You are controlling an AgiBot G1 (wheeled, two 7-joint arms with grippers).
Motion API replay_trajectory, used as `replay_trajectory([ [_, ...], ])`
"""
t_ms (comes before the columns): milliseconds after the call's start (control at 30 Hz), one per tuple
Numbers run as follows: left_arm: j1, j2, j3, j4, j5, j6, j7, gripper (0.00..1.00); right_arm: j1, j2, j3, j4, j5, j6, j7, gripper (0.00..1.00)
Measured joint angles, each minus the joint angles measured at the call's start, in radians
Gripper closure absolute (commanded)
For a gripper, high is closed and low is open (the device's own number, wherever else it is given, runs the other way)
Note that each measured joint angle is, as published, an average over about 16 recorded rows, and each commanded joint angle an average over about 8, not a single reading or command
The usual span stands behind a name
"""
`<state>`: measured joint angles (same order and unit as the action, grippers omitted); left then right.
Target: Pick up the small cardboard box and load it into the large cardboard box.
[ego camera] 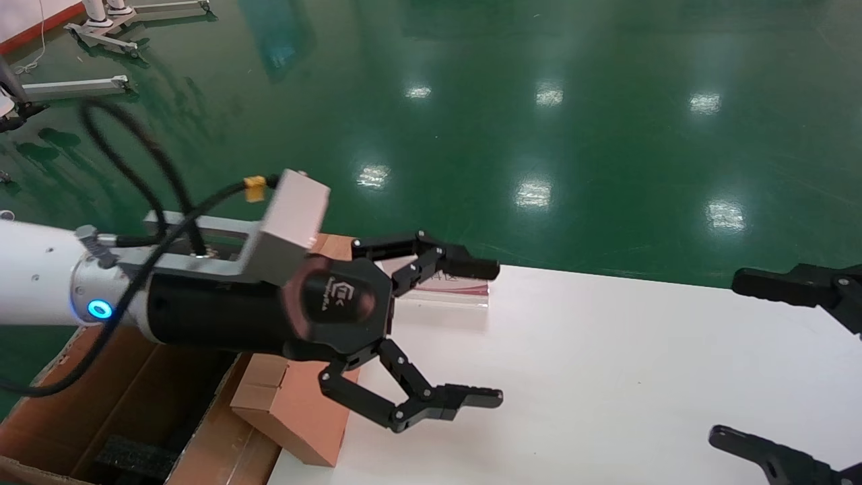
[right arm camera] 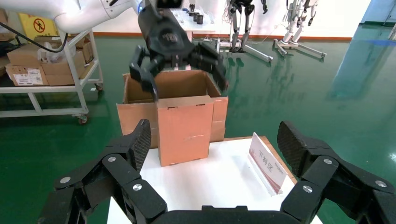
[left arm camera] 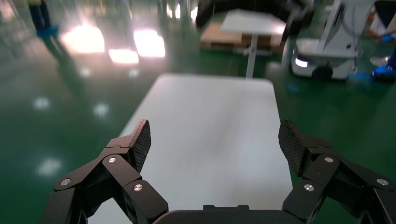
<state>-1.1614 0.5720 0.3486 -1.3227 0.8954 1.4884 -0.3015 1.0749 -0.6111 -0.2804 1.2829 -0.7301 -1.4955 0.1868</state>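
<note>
Head view: left hand (ego camera: pixel 481 333), fingers spread and empty, hovers above the small cardboard box (ego camera: pixel 296 404) at the worktop (ego camera: pixel 606 377) left edge; right hand (ego camera: pixel 774 364), open, waits opposite.

A small sign card (right arm camera: pixel 267 161) stands on the white table (right arm camera: pixel 219 182). It has three Chinese signs on it that look like "下料区". In the head view the same card (ego camera: pixel 452 286) is partly hidden, and its writing is too small to read.

The left gripper (ego camera: pixel 431 337) has a small logo and a word on its black body, but the letters are too tiny to read.

A yellow sign (right arm camera: pixel 36 25) far back shows a red circle with a line through it. A cardboard box on the cart (right arm camera: pixel 27 74) has a white label that cannot be read.
</note>
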Motion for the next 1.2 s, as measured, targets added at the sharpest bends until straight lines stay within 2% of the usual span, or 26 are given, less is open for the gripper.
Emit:
replay_trajectory([
  [267,-0.194,-0.001,0.138,-0.026,0.275,0.042,-0.184,0.0,0.0,0.0,-0.001,0.0,0.0,0.0,0.0,0.0],
  [633,-0.49,0.057,0.424,-0.03,0.63,0.087,-0.496,0.0,0.0,0.001,-0.002,0.0,0.001,0.0,-0.001,0.0],
  [900,-0.635,0.094,0.619,-0.032,0.757,0.087,-0.722,0.0,0.001,0.001,-0.002,0.0,0.001,0.001,-0.001,0.0],
  [1200,-0.758,0.126,0.79,-0.035,0.809,0.085,-0.905,0.0,0.001,0.001,-0.003,0.0,0.002,0.001,-0.001,0.0],
])
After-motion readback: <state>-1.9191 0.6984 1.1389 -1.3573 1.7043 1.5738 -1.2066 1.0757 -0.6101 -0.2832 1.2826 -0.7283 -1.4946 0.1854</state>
